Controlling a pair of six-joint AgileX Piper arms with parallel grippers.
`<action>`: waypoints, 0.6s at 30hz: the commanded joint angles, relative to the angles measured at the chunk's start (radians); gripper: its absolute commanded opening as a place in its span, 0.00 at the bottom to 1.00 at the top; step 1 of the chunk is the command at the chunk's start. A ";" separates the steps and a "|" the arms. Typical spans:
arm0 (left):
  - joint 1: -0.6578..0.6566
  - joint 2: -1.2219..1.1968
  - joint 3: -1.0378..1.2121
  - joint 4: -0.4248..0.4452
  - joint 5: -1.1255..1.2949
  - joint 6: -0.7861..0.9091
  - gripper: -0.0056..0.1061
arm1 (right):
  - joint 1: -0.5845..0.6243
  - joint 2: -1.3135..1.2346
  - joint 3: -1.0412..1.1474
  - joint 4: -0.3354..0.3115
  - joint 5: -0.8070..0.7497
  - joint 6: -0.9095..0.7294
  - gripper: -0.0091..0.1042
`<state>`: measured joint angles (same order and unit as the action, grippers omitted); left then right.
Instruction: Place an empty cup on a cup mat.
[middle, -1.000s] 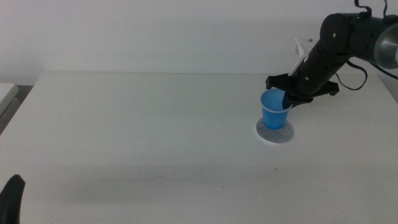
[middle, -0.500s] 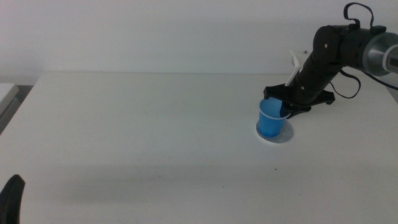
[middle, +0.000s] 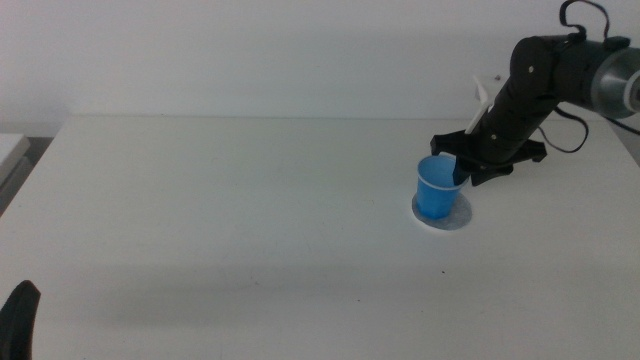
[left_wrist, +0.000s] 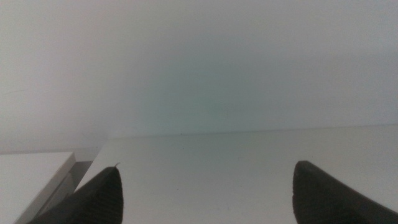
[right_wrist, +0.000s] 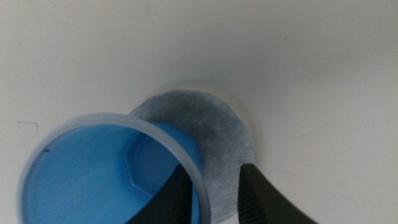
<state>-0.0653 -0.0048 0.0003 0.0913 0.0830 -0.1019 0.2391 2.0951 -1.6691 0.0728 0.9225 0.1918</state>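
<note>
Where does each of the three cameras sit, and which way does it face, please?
Middle view: above the table's near side, looking forward and down; right hand at the cup on the cup mat, left hand at the bottom edge.
Left wrist view: low, facing across bare table; open left hand.
Right wrist view: looking down; right hand straddling the cup's rim.
Middle and right wrist views share cup and mat.

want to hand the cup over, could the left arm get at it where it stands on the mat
Probably not easily. The left gripper waits at the table's near left corner, fingers open, while the cup stands far across on the cup mat, with the right gripper at its rim. Nothing lies between.
</note>
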 joint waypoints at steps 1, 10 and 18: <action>-0.003 0.005 0.000 -0.002 -0.012 -0.003 0.89 | -0.011 -0.025 -0.007 -0.017 0.001 -0.006 0.28; -0.003 0.005 0.000 -0.002 -0.012 -0.003 0.89 | -0.011 -0.044 -0.007 -0.022 0.027 -0.006 0.65; -0.003 0.005 0.000 -0.002 -0.012 -0.003 0.89 | -0.011 -0.183 -0.004 -0.104 0.027 0.041 0.73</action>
<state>-0.0653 -0.0048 0.0003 0.0913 0.0830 -0.1019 0.2370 1.9552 -1.6697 -0.0055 0.9493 0.2233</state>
